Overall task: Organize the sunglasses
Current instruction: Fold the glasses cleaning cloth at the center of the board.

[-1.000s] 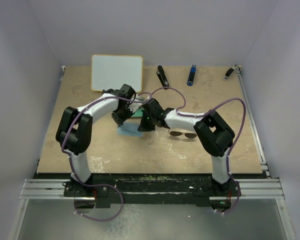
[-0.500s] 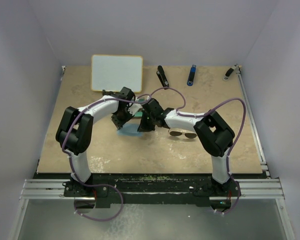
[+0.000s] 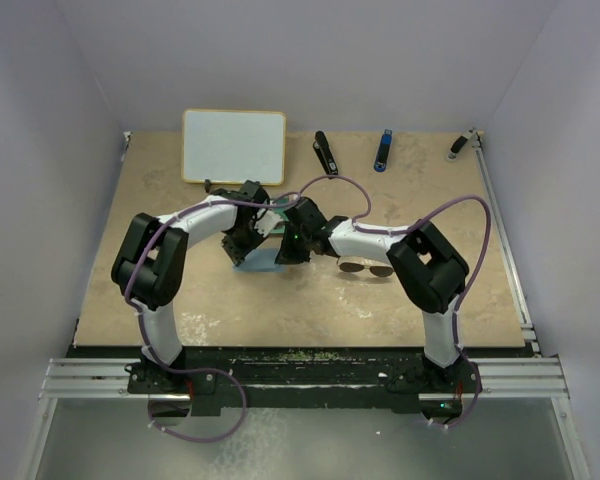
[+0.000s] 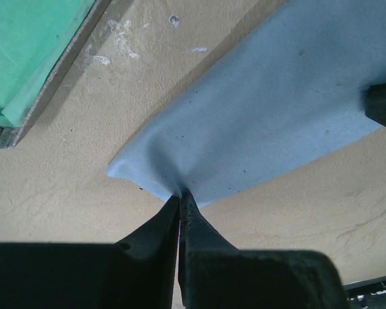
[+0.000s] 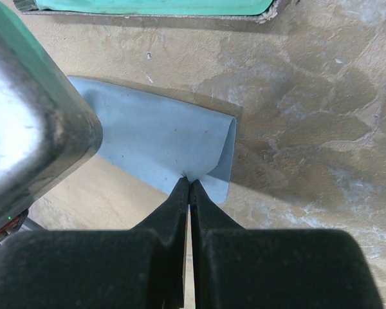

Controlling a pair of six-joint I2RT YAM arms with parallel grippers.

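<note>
Beige mottled surface (image 3: pixel 310 310) lies under both arms. Left pincer (image 4: pixel 180 196) is closed on an edge of the blue cloth (image 4: pixel 276 109). Right pincer (image 5: pixel 188 183) is closed on another corner, which folds upward. Just beyond the cloth sits a case (image 4: pixel 26 51) with green lining. Sunglasses (image 3: pixel 366 267) lie flat right of the right pincer, against its forearm's near side, with the long axis running left to right. The temples are hidden.

You have the sunglasses (image 3: pixel 367 267) lying flat, lenses side by side: an aviator pair with a thin dark wire frame and two dark teardrop lenses. They sit off to the right of the right gripper (image 3: pixel 283 254), not touched by it. The arm behind that gripper hides their far edge.
</note>
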